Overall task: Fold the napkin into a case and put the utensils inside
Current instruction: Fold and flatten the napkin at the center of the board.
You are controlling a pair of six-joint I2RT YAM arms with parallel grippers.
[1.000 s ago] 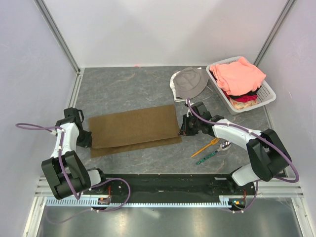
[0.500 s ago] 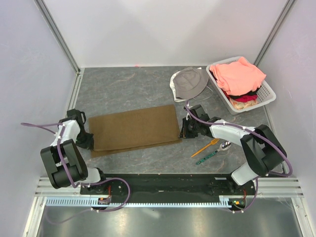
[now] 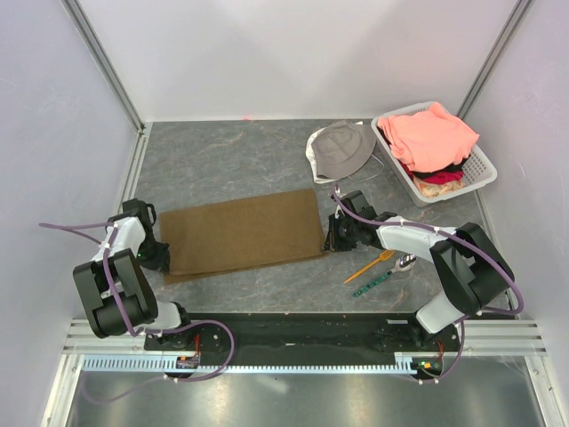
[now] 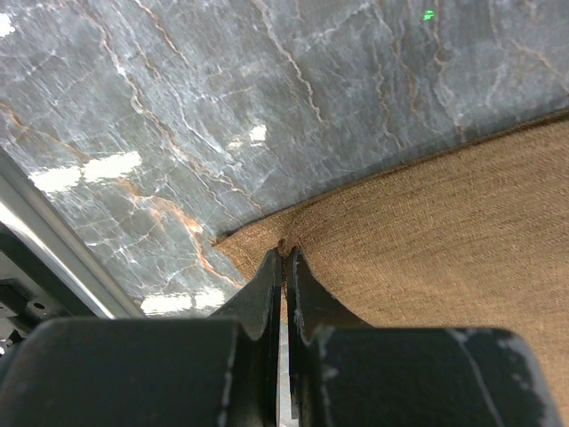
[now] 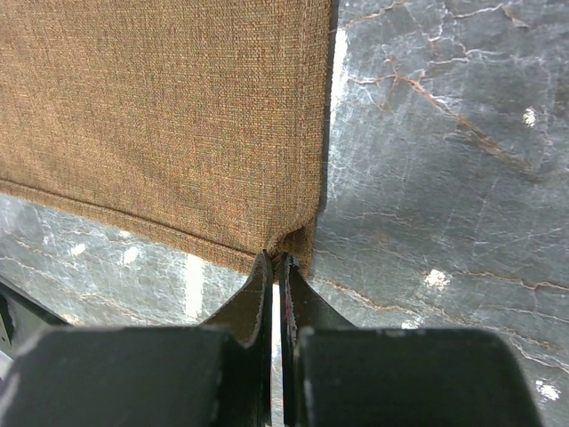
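Note:
The brown napkin [image 3: 242,231] lies folded in half on the grey table, a lower layer showing along its near edge. My left gripper [image 3: 156,255] is shut on its near left corner [image 4: 284,245]. My right gripper [image 3: 330,240] is shut on its near right corner [image 5: 289,245]. Both corners pucker between the closed jaws. The orange fork [image 3: 371,265] and the green-and-dark patterned utensil [image 3: 377,282] lie on the table to the right of the napkin, below my right arm.
A grey bucket hat [image 3: 340,149] lies behind the napkin's right end. A white basket [image 3: 480,165] with salmon-pink clothes [image 3: 430,135] stands at the back right. A metal rail [image 3: 135,165] runs along the table's left edge.
Both grippers have shifted slightly toward the near side, pulling the top layer down. Less of the lower layer shows along the near edge.

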